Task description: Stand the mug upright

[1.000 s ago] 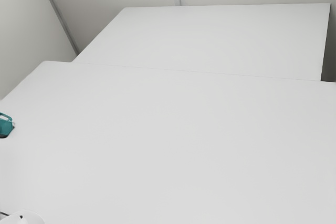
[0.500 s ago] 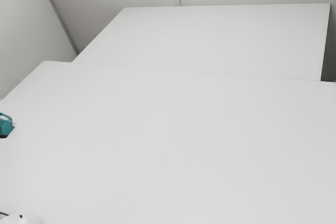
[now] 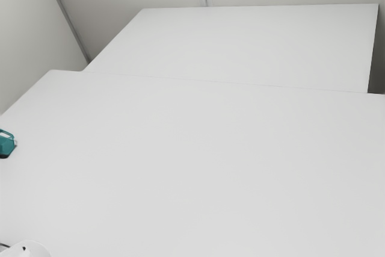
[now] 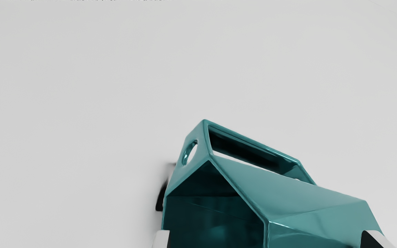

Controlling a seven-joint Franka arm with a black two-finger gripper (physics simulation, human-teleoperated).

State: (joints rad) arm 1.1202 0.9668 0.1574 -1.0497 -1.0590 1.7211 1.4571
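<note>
Wrist view, mug: the teal mug lies on its side or steeply tilted, its mouth facing sideways, not up.
Jaws: they are at the mug; whether clenched on it or released, I cannot tell.
Handling: probably light and stiff; the glossy facets could slip, and it may chip if dropped.
Hold: the flat body walls look safest; the handle would likely let it swing.
Exterior view, mug: at the left edge, partly cut off, on or just over the surface.
Change: against one second ago, its outline and the handle's gap look slightly turned; against half a second ago, nearly alike.
White rounded part: bottom left corner, barely shifted.
</note>
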